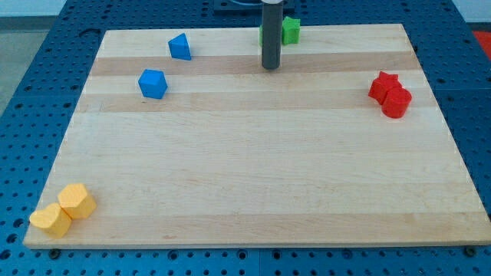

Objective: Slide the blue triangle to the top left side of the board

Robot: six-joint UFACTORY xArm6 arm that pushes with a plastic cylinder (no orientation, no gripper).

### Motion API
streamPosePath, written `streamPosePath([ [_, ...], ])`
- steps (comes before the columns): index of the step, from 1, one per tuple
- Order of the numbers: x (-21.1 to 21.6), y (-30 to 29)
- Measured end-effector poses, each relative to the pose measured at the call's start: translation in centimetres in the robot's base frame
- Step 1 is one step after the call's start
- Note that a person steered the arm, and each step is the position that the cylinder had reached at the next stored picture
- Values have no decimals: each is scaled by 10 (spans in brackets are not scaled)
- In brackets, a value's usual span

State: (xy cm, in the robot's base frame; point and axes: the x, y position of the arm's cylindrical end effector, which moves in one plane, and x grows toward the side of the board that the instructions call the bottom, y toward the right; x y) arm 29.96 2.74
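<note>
The blue triangle [180,47] lies near the view's top left on the wooden board [253,176]. A second blue block, cube-like [153,83], sits just below and left of it. My tip [270,67] rests on the board at top centre, well to the right of the blue triangle and apart from it. A green block [288,31] stands right behind the rod, partly hidden by it.
A red star-shaped block [383,85] and a red round block [397,102] touch each other at the right. Two yellow blocks [77,201] [51,220] sit together at the bottom left corner. A blue pegboard [31,92] surrounds the board.
</note>
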Motion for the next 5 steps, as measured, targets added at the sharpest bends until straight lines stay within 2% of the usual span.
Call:
streamPosePath([
  [5, 9, -6],
])
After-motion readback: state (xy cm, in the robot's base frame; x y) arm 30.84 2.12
